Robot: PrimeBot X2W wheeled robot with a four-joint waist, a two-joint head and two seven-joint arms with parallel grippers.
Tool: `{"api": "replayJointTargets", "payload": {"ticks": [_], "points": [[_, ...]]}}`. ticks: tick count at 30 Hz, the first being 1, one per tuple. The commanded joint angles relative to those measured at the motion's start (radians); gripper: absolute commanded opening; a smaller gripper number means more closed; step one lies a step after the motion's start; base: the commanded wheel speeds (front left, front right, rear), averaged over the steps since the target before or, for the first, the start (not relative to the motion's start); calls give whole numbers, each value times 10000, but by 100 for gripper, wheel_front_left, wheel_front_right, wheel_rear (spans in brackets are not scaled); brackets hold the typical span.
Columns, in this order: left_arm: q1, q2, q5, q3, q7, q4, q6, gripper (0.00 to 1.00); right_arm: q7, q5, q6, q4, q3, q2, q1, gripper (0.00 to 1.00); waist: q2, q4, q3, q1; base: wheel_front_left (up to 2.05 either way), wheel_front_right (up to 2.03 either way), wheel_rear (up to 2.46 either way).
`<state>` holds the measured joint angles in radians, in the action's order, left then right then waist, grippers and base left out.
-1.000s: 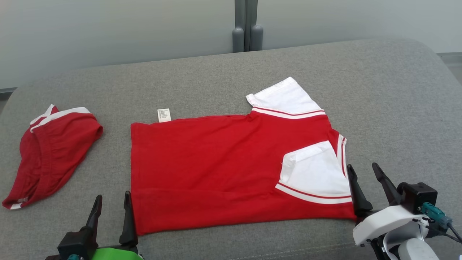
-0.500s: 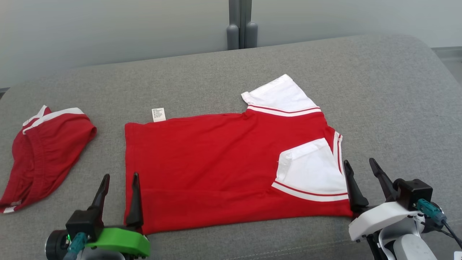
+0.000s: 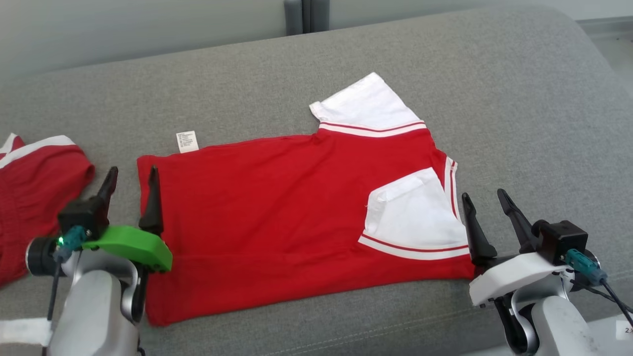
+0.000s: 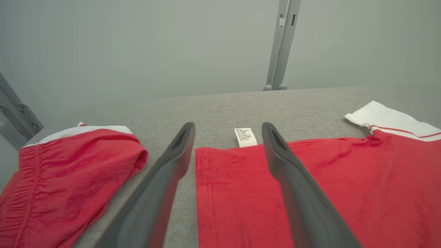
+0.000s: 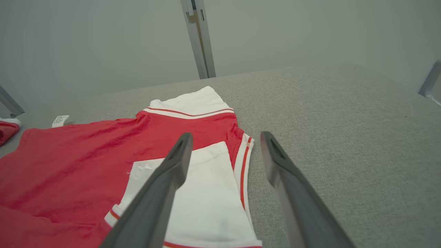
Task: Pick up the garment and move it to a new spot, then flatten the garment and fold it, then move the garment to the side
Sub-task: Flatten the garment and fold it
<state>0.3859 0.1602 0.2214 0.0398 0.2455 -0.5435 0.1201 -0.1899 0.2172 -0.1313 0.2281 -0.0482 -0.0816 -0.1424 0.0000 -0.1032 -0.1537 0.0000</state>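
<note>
A red garment [image 3: 267,212] with white sleeves lies flat on the grey cushion [image 3: 519,109], one white sleeve [image 3: 413,212] folded over its right part and a small white label [image 3: 187,141] at its far left corner. My left gripper [image 3: 131,184] hovers open over the garment's left hem; that hem [image 4: 206,193] runs between its fingers in the left wrist view. At the garment's right edge my right gripper [image 3: 483,203] stands open, and the folded sleeve [image 5: 206,193] lies under its left finger in the right wrist view.
A second red piece with a white band [image 3: 34,188] lies crumpled at the cushion's left end, close to my left arm. A grey post [image 3: 306,15] rises behind the cushion against a pale wall. Bare cushion stretches to the right of the garment.
The head camera has tilted down and turned right, shifting the scene up and left. My left gripper has reached forward along the garment's left hem. The right gripper holds its place.
</note>
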Motion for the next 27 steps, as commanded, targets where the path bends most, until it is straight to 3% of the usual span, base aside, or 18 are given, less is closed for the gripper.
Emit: {"api": "replayJointTargets", "payload": {"ticks": [1, 13, 27], "points": [[293, 140, 1, 37, 2, -111, 37, 100, -49, -99, 10, -31, 5, 5, -130, 100, 0, -326, -503, 0, 0, 0, 0], [2673, 1036, 460, 373, -92, -2691, 93, 100, -354, -163, 10, 152, -108, 185, -815, 100, 0, -771, -1834, 0, 0, 0, 0], [3736, 1367, 1320, 762, 96, -4894, 105, 100, -532, -205, 10, 456, -162, 234, -1275, 100, 0, -923, -2291, 0, 0, 0, 0]]}}
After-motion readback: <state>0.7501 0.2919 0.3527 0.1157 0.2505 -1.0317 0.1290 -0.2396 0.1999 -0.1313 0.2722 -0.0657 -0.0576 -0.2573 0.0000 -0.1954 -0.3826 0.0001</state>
